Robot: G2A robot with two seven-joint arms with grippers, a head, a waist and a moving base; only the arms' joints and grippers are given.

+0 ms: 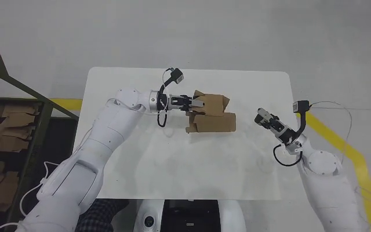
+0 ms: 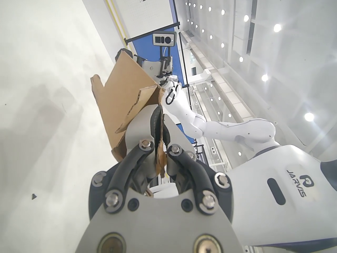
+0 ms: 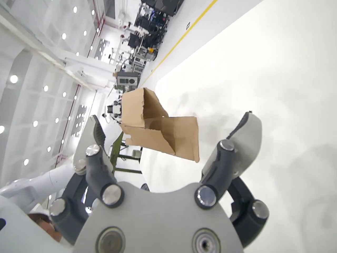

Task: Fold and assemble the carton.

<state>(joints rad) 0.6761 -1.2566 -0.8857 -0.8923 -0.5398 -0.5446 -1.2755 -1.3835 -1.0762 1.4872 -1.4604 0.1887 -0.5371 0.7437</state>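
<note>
Fold under way, by my judgement: left gripper (image 1: 196,103) clamped on a flap of the half-erected carton (image 1: 213,115) at mid-table (image 1: 145,168); right gripper (image 1: 262,118) spread wide, well apart, facing it; next move probably needs right to brace the opposite panel; loose flaps could snag; rack of flat cardboard (image 1: 17,124) beside table.

Top view overhead, facing down; wrist views face carton (image 1: 215,120) (left nearest).

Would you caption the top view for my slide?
Left hand grips the part-folded carton; right hand open nearby.
</note>
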